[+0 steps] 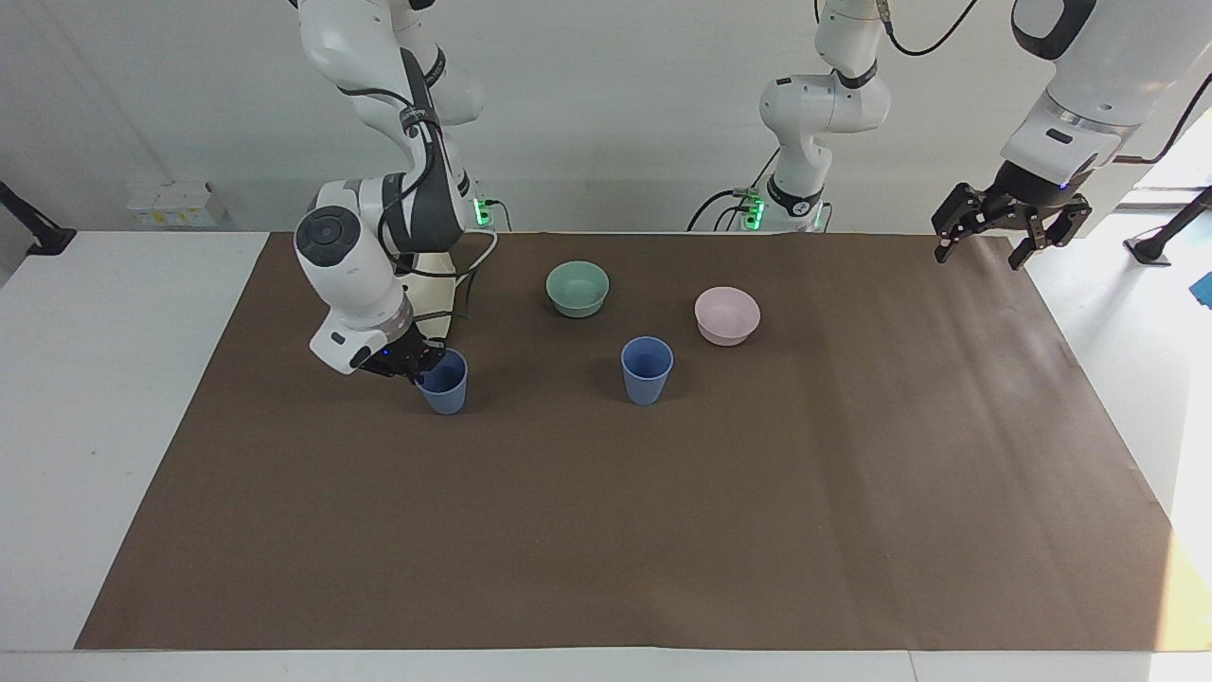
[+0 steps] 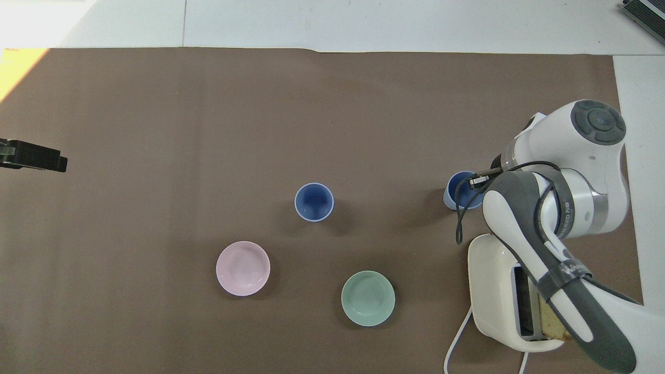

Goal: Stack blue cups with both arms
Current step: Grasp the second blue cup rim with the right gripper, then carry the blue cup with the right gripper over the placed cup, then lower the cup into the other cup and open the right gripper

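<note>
Right now, low in the overhead frame at its right, a cream toaster [image 2: 499, 291] sits closest to the robots with a slice of bread in its slot, half hidden under the right arm. Slightly higher in that frame come the green bowl [image 2: 368, 298] at centre and the pink bowl [image 2: 242, 268] left of it, both resting on the brown mat [image 2: 311, 119] that covers the worktop.

Higher again, the two blue cups stand upright and well apart. The middle cup [image 1: 647, 369] stands alone near the centre of the frame. The other cup [image 1: 443, 381], at the facing view's centre left, has the right gripper [image 1: 409, 364] on its rim, jaws clenched on the cup wall.

At the upper right of the facing view, the left gripper [image 1: 1008, 227] hangs in the air over the mat's corner, jaws spread wide and holding nothing; that arm waits.
</note>
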You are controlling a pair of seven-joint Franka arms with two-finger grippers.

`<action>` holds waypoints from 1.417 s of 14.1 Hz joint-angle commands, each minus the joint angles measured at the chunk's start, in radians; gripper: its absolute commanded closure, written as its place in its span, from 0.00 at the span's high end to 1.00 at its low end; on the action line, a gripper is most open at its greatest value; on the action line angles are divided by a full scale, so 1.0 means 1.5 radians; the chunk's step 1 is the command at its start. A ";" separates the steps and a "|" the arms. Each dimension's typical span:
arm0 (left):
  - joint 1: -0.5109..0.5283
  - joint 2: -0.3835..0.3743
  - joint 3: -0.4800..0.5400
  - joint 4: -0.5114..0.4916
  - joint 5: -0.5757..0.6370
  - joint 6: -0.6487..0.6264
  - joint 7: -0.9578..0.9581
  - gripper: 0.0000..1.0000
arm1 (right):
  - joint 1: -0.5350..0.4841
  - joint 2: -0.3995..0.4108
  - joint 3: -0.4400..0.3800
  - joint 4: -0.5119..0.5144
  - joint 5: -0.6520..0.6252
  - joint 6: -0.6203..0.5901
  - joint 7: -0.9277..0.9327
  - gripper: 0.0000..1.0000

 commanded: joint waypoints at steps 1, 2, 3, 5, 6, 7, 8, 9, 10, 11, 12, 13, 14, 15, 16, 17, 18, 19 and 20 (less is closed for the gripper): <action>0.005 0.004 -0.003 0.015 0.011 -0.018 0.003 1.00 | -0.002 0.000 0.004 0.021 0.021 -0.013 0.007 0.00; 0.005 0.004 -0.003 0.015 0.011 -0.017 0.003 1.00 | -0.002 0.000 0.005 0.044 0.039 -0.035 0.020 0.00; 0.004 0.004 -0.003 0.015 0.011 -0.017 0.002 1.00 | -0.001 0.001 0.005 0.071 0.051 -0.061 0.037 0.00; 0.004 0.004 -0.003 0.015 0.011 -0.019 0.004 1.00 | 0.023 0.002 0.006 0.135 0.062 -0.111 0.105 0.00; 0.005 0.004 -0.003 0.015 0.011 -0.019 0.004 1.00 | 0.036 0.003 0.006 0.160 0.064 -0.134 0.148 0.00; 0.005 0.004 -0.003 0.015 0.011 -0.020 0.004 1.00 | 0.051 0.007 0.006 0.186 0.064 -0.148 0.200 0.00; 0.005 0.004 -0.003 0.015 0.011 -0.017 0.004 1.00 | 0.067 0.012 0.006 0.205 0.064 -0.153 0.253 0.00; 0.005 0.004 -0.003 0.015 0.011 -0.017 0.004 1.00 | 0.086 0.019 0.008 0.222 0.068 -0.154 0.304 0.00; 0.004 0.004 -0.003 0.015 0.011 -0.017 0.004 1.00 | 0.104 0.027 0.010 0.242 0.089 -0.154 0.360 0.00; 0.001 0.004 -0.003 0.015 0.011 -0.017 0.004 1.00 | 0.124 0.041 0.010 0.267 0.113 -0.153 0.425 0.00; 0.001 0.004 -0.003 0.015 0.011 -0.017 0.004 1.00 | 0.148 0.051 0.010 0.289 0.119 -0.145 0.482 0.00; 0.001 0.004 -0.003 0.015 0.010 -0.017 0.005 1.00 | 0.162 0.054 0.011 0.293 0.121 -0.138 0.522 0.00; 0.003 0.004 -0.003 0.015 0.011 -0.017 0.004 1.00 | 0.175 0.054 0.020 0.297 0.124 -0.126 0.540 0.00; 0.003 0.004 -0.003 0.015 0.011 -0.018 0.004 1.00 | 0.189 0.054 0.027 0.301 0.131 -0.119 0.561 0.00; 0.004 0.004 -0.003 0.015 0.011 -0.017 0.004 1.00 | 0.206 0.054 0.028 0.302 0.132 -0.118 0.578 0.00; 0.004 0.004 -0.003 0.015 0.011 -0.018 0.004 1.00 | 0.227 0.053 0.028 0.305 0.133 -0.121 0.583 0.00; 0.004 0.004 -0.003 0.015 0.011 -0.018 0.004 1.00 | 0.245 0.054 0.029 0.304 0.133 -0.120 0.587 0.00; 0.004 0.004 -0.003 0.015 0.011 -0.018 0.004 1.00 | 0.263 0.055 0.029 0.302 0.130 -0.119 0.590 0.00; 0.002 0.004 -0.003 0.015 0.011 -0.018 0.004 1.00 | 0.276 0.062 0.028 0.301 0.126 -0.119 0.590 0.00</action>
